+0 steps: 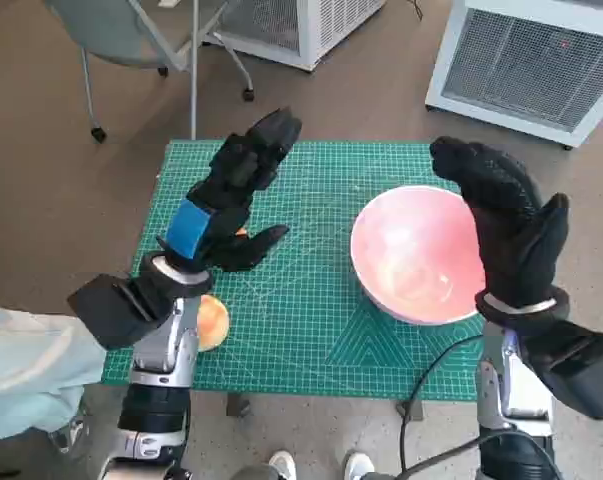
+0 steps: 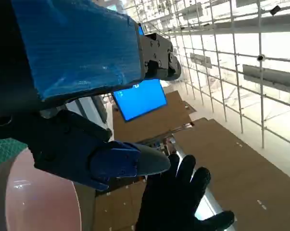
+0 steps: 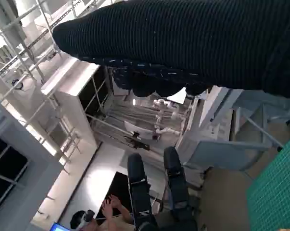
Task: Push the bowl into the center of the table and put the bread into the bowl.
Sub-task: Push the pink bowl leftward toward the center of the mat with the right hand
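The pink bowl stands empty on the right half of the green mat; its rim also shows in the left wrist view. The bread, a round orange-tan piece, lies near the mat's front left corner, half hidden behind my left forearm. My left hand is raised over the mat's left part, fingers spread, holding nothing. My right hand stands upright just right of the bowl, fingers apart and empty. Each wrist view shows the other hand: the glove and the black left hand.
A chair and two white grilled units stand beyond the table. A black cable hangs off the front edge. A pale cloth is at the left, shoes below.
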Controlling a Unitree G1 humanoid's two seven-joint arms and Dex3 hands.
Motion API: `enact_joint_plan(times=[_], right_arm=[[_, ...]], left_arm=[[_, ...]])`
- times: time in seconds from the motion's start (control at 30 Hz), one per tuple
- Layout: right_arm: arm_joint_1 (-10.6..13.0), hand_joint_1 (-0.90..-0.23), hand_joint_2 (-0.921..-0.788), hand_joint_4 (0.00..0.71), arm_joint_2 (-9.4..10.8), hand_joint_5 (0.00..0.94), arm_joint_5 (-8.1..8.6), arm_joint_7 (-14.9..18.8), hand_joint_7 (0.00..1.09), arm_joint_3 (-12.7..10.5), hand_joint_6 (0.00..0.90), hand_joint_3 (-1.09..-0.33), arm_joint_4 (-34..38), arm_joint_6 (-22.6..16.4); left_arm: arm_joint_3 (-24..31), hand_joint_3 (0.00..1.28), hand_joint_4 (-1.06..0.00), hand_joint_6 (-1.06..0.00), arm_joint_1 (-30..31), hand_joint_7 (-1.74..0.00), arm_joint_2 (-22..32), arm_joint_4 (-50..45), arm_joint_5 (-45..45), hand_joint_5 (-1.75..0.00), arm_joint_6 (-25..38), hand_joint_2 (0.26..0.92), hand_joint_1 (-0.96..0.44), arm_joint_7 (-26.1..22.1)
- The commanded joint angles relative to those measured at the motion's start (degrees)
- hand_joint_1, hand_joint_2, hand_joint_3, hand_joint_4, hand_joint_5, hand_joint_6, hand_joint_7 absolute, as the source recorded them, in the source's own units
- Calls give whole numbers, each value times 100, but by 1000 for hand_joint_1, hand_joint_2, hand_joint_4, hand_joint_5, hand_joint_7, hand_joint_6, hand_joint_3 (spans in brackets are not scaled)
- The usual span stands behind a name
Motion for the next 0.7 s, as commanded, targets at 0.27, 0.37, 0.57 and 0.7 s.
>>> enact_joint_plan(times=[0.27,0.37,0.57,0.7], right_arm=[[30,-672,-921,118,-90,1,-70,35,438,-2,-1,-704,26,61],[-11,-672,-921,119,-96,2,-112,24,439,8,-1,-704,54,52],[-112,-664,-921,117,-93,1,-191,12,440,31,-1,-706,94,95],[-148,-662,-921,116,-102,0,-196,34,451,37,-1,-709,116,113]], left_arm=[[-46,334,-190,-84,-65,-358,-6,70,-18,-3,-1,921,-505,-36],[-56,334,-190,-82,-51,-360,-13,58,-7,-2,0,921,-505,-26],[-84,334,-190,-80,-7,-364,-27,-6,-8,-2,20,921,-505,-8],[-106,334,-190,-79,41,-367,-34,-75,-2,-2,33,921,-505,13]])
